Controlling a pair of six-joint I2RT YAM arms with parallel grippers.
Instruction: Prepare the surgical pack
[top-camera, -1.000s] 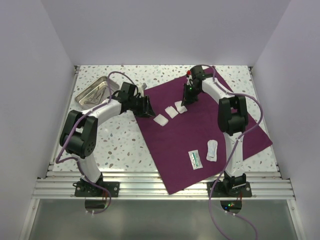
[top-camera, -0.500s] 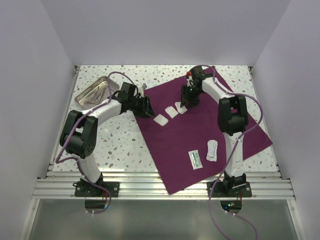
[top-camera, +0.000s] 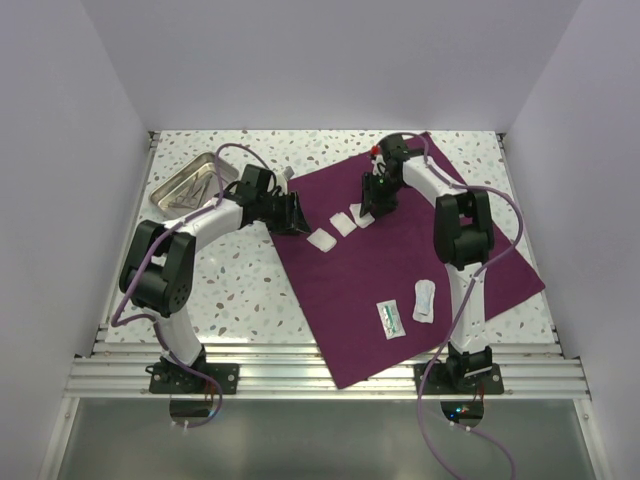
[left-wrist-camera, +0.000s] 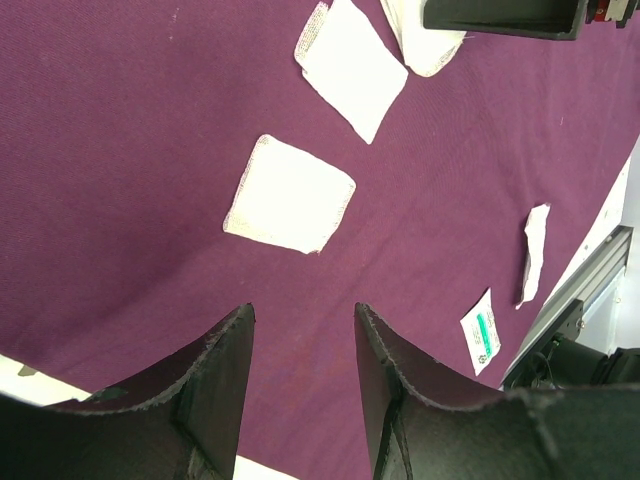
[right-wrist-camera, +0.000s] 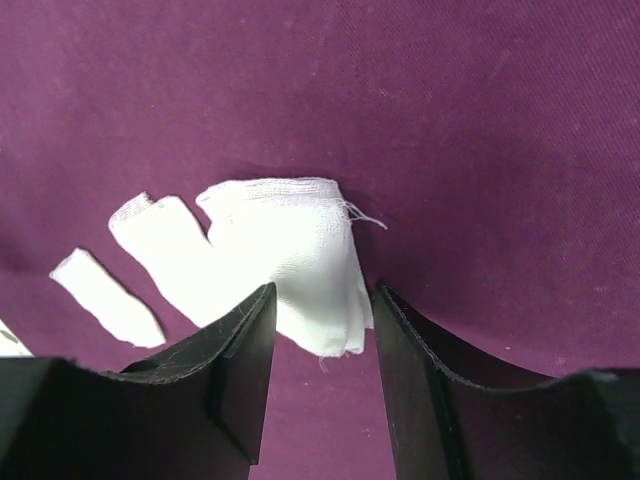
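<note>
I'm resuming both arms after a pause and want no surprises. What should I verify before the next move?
1. Right gripper open: ok, it straddles the gauze pad.
2. Its contact with that pad: cannot tell.
3. Left gripper open and empty: ok.
4. Surgical pack cloth spread flat: ok.
5. Two other gauze squares on the cloth: ok.
6. Both packets on the cloth: ok.

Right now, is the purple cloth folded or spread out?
Spread out. The purple cloth lies flat as one wide sheet, with gauze squares and two packets on top.
</note>
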